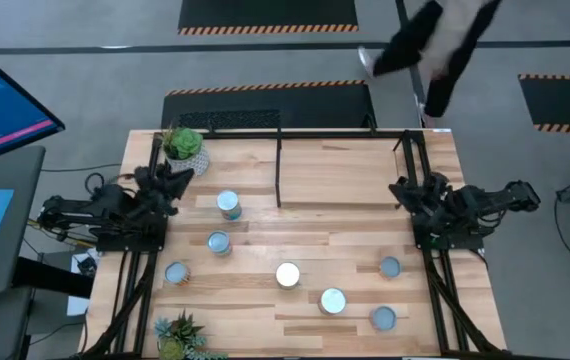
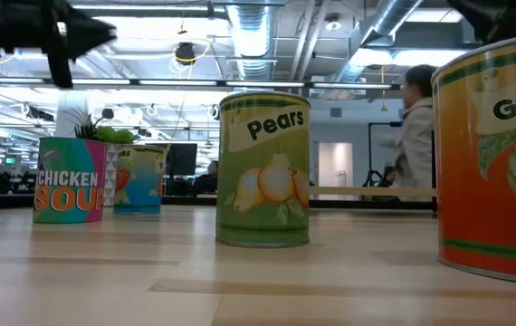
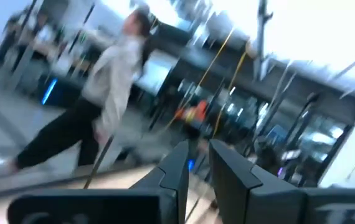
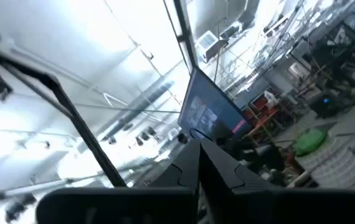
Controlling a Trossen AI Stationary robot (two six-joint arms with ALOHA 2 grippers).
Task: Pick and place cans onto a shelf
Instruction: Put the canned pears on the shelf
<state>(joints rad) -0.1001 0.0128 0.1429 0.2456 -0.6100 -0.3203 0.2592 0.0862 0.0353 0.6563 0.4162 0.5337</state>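
Left end effector (image 3: 197,163): moving, raised above my bench's (image 1: 345,240) left edge; fingers slightly apart, empty.
Cans: seven upright on the bench, from blue-topped can (image 1: 176,272) across to right-front can (image 1: 383,318); none on the shelf (image 1: 340,170).
Handling: I judge the tins rigid, smooth, possibly slippery; grip mid-wall, across the diameter.
Right end effector (image 4: 199,163): moving, raised near right edge; fingers together.
Obscured: low view shows four; Pears can (image 2: 264,169) clear, orange can (image 2: 498,163) cropped.
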